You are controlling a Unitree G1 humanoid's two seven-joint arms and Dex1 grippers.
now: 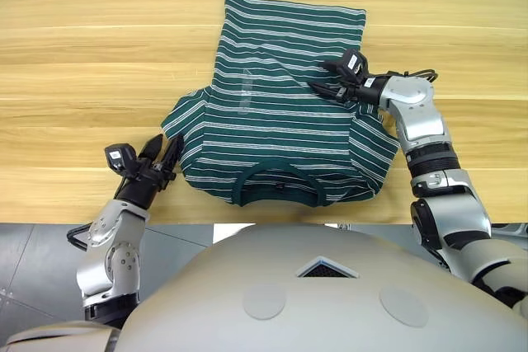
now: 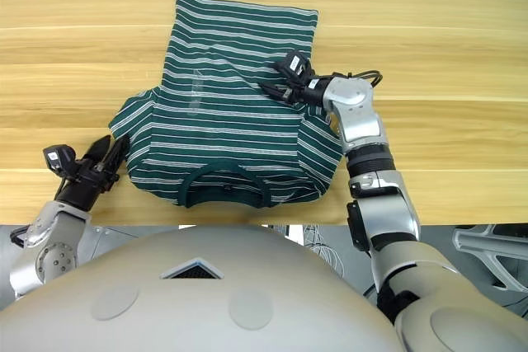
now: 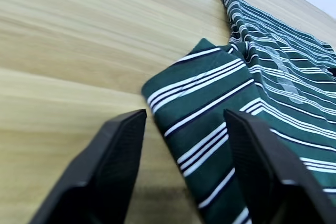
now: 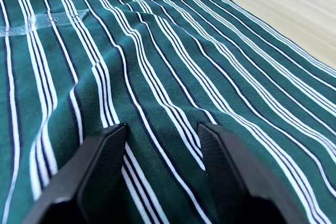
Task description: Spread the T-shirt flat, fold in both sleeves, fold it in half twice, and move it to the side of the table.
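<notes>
A dark green T-shirt [image 1: 272,113] with white stripes lies on the wooden table [image 1: 82,55], its collar [image 1: 276,179] toward the near edge. Its right side lies spread out, and its left sleeve [image 1: 180,114] sticks out to the side. My left gripper [image 1: 163,147] is open just beside the shirt's near left corner. In the left wrist view the sleeve's edge [image 3: 199,93] lies between the fingers [image 3: 113,156]. My right gripper [image 1: 319,86] is open, low over the shirt's right half, fingers [image 4: 102,166] apart over the striped cloth [image 4: 157,66].
Bare wood stretches to the left, the right and beyond the shirt. The table's near edge [image 1: 49,222] runs just behind my left gripper.
</notes>
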